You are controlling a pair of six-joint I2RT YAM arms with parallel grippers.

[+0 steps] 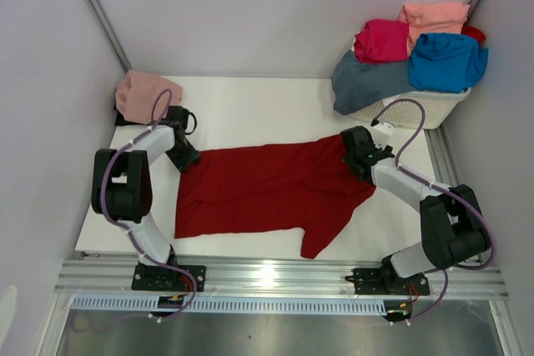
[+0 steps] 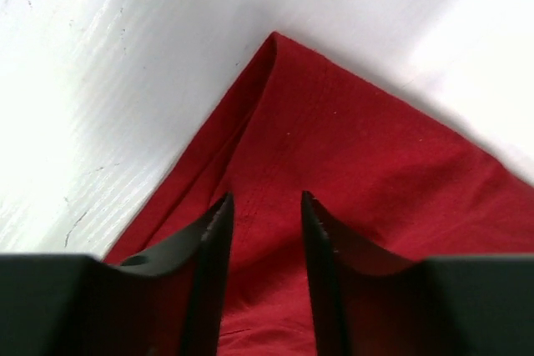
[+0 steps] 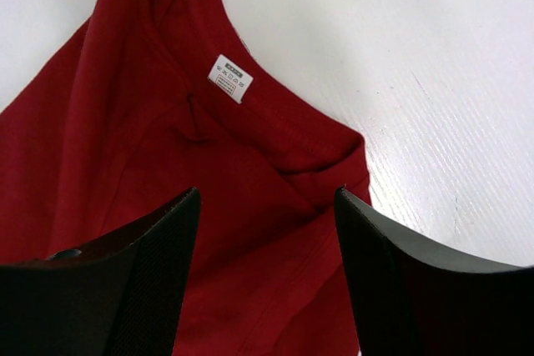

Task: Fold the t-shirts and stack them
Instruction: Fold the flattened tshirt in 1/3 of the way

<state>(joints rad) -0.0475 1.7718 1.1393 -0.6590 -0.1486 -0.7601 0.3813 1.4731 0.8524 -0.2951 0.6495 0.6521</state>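
The white surface (image 1: pixel 250 114) stretches out ahead of my two bases. Across the middle of it lies the dark red t-shirt (image 1: pixel 267 185), spread mostly flat, with one sleeve trailing toward the near edge.

In the far right corner stands a white lattice basket (image 1: pixel 417 110), heaped with other t-shirts. A slate grey-blue one (image 1: pixel 367 81) droops over its left rim, a bright blue one (image 1: pixel 446 60) sits on top at the right, a magenta one (image 1: pixel 382 39) lies behind the grey, and a salmon one (image 1: pixel 434 14) is furthest back. At the far left corner of the surface a dusty pink t-shirt (image 1: pixel 142 93) lies folded, well apart from the red one.

My left pincer (image 2: pixel 265 199) is down at the red shirt's far left corner. Its jaws stand a modest gap apart, with red cloth showing between them. I cannot tell whether the pads touch the cloth.

My right pincer (image 3: pixel 267 193) hangs over the collar end on the right, jaws spread wide and holding nothing. Just beyond them, the small white label (image 3: pixel 230 77) shows inside the neckline.
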